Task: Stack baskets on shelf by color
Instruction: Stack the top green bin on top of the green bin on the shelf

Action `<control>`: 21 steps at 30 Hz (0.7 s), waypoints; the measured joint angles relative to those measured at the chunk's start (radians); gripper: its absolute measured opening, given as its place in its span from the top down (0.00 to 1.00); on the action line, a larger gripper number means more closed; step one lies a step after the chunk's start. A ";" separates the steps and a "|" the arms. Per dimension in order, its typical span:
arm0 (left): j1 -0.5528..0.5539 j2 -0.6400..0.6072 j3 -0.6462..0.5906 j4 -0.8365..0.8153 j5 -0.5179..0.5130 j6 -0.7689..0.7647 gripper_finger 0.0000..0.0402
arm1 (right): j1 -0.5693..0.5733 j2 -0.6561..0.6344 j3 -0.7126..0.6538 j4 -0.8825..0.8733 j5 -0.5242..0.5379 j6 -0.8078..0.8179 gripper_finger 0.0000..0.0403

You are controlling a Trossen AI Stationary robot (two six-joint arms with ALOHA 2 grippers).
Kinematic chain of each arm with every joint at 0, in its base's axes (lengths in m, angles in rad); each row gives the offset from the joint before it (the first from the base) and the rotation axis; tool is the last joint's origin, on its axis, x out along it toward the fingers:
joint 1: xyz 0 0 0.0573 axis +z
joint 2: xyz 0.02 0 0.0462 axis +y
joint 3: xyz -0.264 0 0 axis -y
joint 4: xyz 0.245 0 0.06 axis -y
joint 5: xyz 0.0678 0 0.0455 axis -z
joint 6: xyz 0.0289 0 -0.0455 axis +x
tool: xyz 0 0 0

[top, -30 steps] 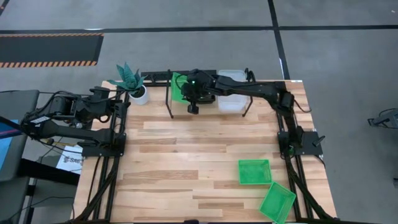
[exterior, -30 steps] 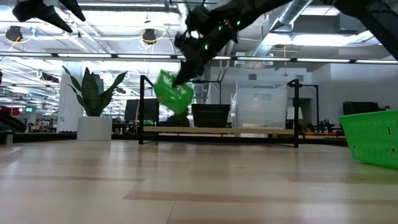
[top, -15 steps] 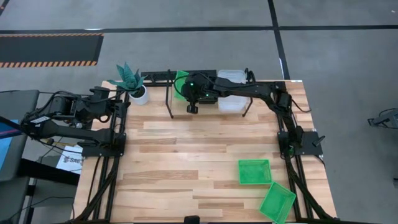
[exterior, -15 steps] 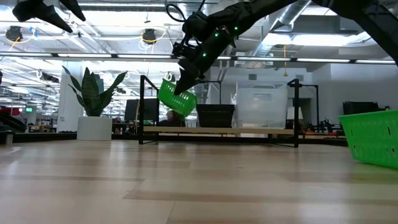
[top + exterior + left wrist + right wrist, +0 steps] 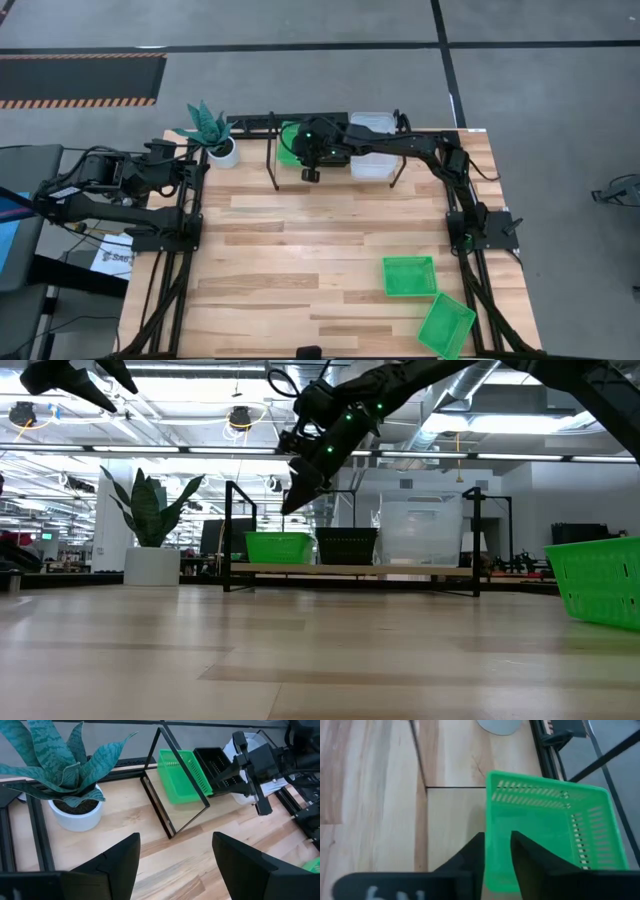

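The bright green slatted plastic basket [image 5: 277, 547] sits level on the low wooden shelf [image 5: 350, 569] at the surface's far edge, left of the black mesh basket [image 5: 346, 545]. The right tool [image 5: 297, 495], fingers spread, hangs above it: release step. Next, fetch another green basket [image 5: 410, 276] near right. The left tool [image 5: 176, 865] waits spread.

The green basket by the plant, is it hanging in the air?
No, the green basket sits flat on the shelf board.

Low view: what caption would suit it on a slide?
Right gripper above a green basket on the shelf.
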 joint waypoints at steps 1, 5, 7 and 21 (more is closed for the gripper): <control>0.000 0.000 0.000 0.000 0.000 -0.002 0.41 | 0.000 0.000 0.000 0.000 0.004 -0.001 0.70; 0.000 0.000 0.000 0.000 0.000 -0.003 0.41 | 0.006 -0.007 0.042 -0.058 0.031 0.008 0.60; 0.000 0.000 0.000 0.000 0.002 -0.003 0.41 | 0.015 -0.021 0.117 -0.148 0.054 0.053 0.56; 0.000 0.000 0.000 0.000 0.011 0.029 0.41 | 0.348 -0.130 0.248 -1.068 0.048 0.881 0.52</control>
